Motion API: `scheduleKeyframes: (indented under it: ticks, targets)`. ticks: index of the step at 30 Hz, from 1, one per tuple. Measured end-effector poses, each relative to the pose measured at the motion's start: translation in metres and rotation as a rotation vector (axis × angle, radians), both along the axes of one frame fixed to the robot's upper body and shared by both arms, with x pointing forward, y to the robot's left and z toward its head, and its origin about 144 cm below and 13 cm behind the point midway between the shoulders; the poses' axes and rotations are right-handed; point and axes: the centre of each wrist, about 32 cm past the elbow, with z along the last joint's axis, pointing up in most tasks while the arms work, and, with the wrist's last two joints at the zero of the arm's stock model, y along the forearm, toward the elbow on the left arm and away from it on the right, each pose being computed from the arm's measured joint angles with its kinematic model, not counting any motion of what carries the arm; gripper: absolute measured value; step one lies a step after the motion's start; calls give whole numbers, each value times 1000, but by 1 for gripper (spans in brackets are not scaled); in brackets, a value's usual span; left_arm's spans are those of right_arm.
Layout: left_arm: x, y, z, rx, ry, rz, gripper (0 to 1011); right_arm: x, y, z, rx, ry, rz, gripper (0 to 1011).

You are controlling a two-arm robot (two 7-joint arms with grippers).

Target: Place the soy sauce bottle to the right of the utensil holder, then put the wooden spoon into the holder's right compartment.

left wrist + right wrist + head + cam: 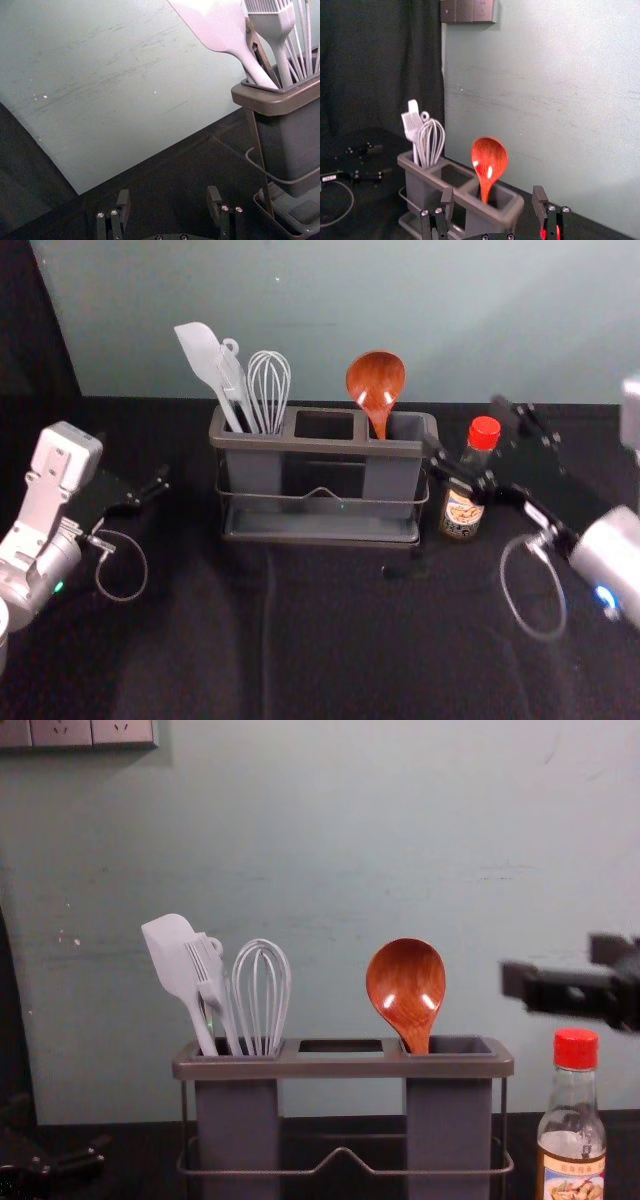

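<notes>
Your right tool (464, 423) is released, near the soy sauce bottle (461, 516).
You have the bottle right of the utensil holder (345, 447), wooden spoon (376, 380) in its right compartment; left tool (135, 462) parked left, spread.

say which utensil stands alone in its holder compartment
The reddish wooden spoon, in the right compartment of the holder; the whisk, spatula and brush share the left one.

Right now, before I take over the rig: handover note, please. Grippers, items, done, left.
Left gripper: open, empty, off the holder's left.
Right gripper: open, empty, near the bottle's cap.
Soy sauce bottle: upright, right of the holder.
Wooden spoon: bowl up in the right compartment.
Done: both placements.
Left: probably just backing the right arm off, clear of the bottle.
</notes>
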Motion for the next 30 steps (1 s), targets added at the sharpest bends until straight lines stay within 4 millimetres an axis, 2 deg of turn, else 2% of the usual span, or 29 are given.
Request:
scheduleKeyframes:
  ticks: [5, 8, 10, 12, 13, 21, 30]
  targets:
    - [0, 0, 0, 0, 0, 0, 1005, -20, -7, -23, 6, -23, -39, 1000]
    - [0, 0, 0, 0, 0, 0, 1005, -33, -9, -44, 8, -50, -85, 1000]
    - [0, 0, 0, 0, 0, 0, 1005, -39, -10, -57, 9, -53, -112, 1000]
    - [0, 0, 0, 0, 0, 0, 1005, -40, -11, -61, 10, -53, -120, 1000]
    - [0, 0, 0, 0, 0, 0, 1005, -43, -11, -72, 12, -52, -141, 1000]
    - [0, 0, 0, 0, 0, 0, 1005, -44, -13, -103, 41, -52, -180, 1000]
    - [0, 0, 0, 0, 0, 0, 1005, -39, -13, -121, 52, -18, -209, 1000]
